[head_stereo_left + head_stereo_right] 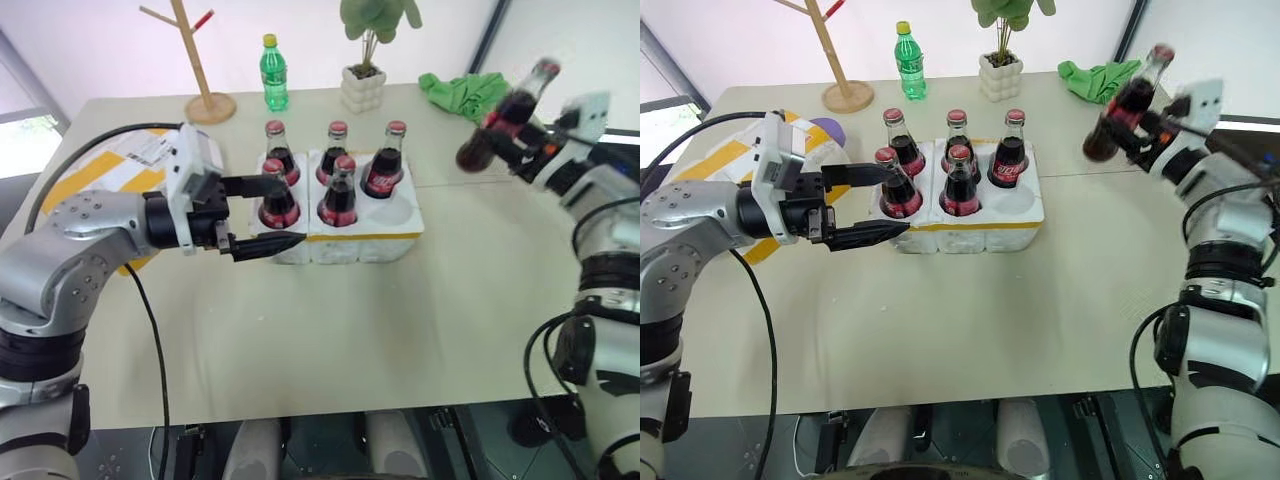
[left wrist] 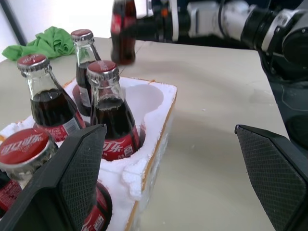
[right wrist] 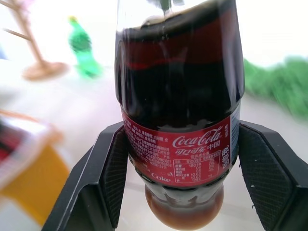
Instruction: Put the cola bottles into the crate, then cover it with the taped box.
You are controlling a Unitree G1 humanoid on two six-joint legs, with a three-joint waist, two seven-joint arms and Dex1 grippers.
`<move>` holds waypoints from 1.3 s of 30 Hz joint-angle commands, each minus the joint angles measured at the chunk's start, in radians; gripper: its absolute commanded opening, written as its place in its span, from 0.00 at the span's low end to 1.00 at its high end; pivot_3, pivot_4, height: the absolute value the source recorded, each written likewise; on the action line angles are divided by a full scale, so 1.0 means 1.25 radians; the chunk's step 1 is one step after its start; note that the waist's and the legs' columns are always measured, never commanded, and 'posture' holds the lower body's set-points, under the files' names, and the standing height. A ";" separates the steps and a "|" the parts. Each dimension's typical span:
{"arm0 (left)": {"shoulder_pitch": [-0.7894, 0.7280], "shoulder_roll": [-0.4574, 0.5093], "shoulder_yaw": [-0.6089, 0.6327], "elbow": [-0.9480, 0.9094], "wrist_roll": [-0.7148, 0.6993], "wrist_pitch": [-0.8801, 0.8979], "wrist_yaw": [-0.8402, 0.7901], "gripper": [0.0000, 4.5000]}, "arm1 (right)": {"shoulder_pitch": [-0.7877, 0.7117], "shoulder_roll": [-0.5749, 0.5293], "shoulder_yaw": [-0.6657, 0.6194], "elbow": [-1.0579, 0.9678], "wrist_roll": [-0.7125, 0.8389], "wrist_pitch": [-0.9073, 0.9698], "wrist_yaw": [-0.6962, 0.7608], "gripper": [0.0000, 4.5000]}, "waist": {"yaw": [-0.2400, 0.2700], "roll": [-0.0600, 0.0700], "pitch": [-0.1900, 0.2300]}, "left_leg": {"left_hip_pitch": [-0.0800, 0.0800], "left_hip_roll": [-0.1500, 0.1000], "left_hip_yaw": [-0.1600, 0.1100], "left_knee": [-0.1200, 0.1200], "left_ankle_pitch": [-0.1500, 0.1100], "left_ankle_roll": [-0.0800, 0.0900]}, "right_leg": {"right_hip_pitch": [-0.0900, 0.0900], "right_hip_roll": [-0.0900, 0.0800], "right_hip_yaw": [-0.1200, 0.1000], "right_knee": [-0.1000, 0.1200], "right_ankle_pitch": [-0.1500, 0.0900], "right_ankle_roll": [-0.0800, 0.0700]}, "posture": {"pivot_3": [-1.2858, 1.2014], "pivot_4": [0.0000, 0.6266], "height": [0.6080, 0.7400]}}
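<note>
While my right end effector (image 1: pixel 510 128) is clamped on one cola bottle (image 1: pixel 505 112), I see that bottle lifted clear of the counter (image 1: pixel 400 320), well to the right of the crate (image 1: pixel 345 240). In the right wrist view its black fingers (image 3: pixel 262 166) press the red label from both sides. The bottle's long axis is tilted, red cap up and away from me, rounded base toward the crate.

Five more cola bottles (image 1: pixel 338 190) stand upright in the crate, caps up; the front right well (image 1: pixel 393 210) is vacant. The crate is rough white foam with round wells and a yellow band along its front edge.

My left end effector (image 1: pixel 268 213) hangs open just beside the crate's left end, fingers pointing across toward it, both on the near side of the front left bottle's cap, gripping nothing. The taped box (image 1: pixel 110 175), white foam with yellow bands, lies behind my left arm.
</note>
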 commanded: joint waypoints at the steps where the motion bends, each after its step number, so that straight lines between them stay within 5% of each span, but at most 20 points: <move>1: 0.002 0.005 0.023 -0.018 -0.004 -0.012 0.001 1.00 | 0.004 -0.040 -0.016 -0.183 0.091 0.096 0.080 0.60 | 0.001 0.000 0.000 | 0.000 0.000 0.000 0.000 0.000 0.000 | 0.000 0.000 0.000 0.000 0.000 0.000 | 0.52 0.24 1.00; 10: 0.008 0.005 0.024 -0.013 0.001 -0.021 -0.005 1.00 | 0.067 -0.099 -0.012 -0.436 0.247 0.294 0.210 0.60 | 0.000 0.000 0.000 | -0.001 0.000 0.000 0.001 0.000 0.000 | 0.000 0.000 0.000 0.000 0.000 0.000 | 0.52 0.24 1.00; 17: 0.007 0.001 0.018 -0.021 -0.002 -0.021 -0.003 1.00 | 0.089 -0.048 0.043 -0.478 0.249 0.301 0.210 0.60 | 0.001 0.000 0.000 | -0.001 0.000 0.000 0.002 0.000 0.000 | 0.000 0.000 0.000 0.000 -0.001 -0.003 | 0.52 0.24 1.00; 39: 0.017 0.028 0.045 -0.051 -0.027 0.002 0.017 1.00 | 0.071 0.023 0.183 -0.354 0.107 0.188 0.219 0.60 | 0.001 -0.001 0.000 | -0.003 0.000 0.000 0.002 0.000 0.000 | -0.002 0.000 0.000 0.000 0.000 -0.001 | 0.52 0.24 1.00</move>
